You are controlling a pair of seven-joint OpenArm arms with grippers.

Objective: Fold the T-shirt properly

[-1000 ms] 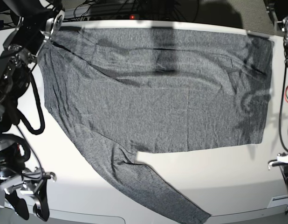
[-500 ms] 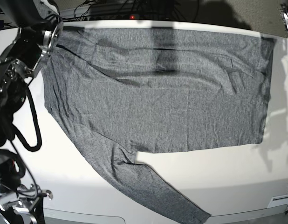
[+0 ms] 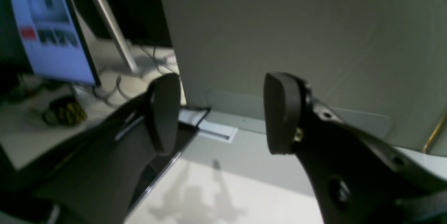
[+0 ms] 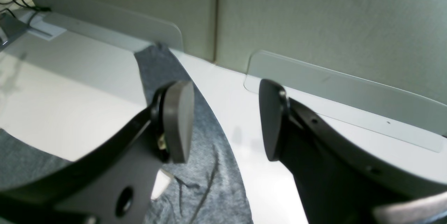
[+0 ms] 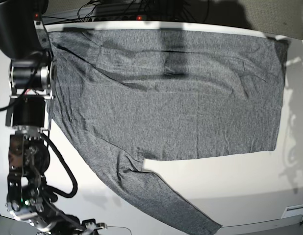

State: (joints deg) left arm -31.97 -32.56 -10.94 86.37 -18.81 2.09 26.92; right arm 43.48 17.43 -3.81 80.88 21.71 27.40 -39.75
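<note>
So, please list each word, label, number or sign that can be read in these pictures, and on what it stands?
No text can be read in any view.
Monitor: it shows blurred blocks and a red patch, too blurred to read.
T-shirt: plain grey, no print or label visible.
Left gripper and right gripper: no markings visible.
Table: no writing seen.

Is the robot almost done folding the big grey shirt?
Not nearly. The T-shirt lies spread flat on the table, one long sleeve stretched out, with the far side and its sleeve folded over onto the body. Nothing is in hand: the right tool and the left tool are both open and empty. Most of the folding is left.
</note>
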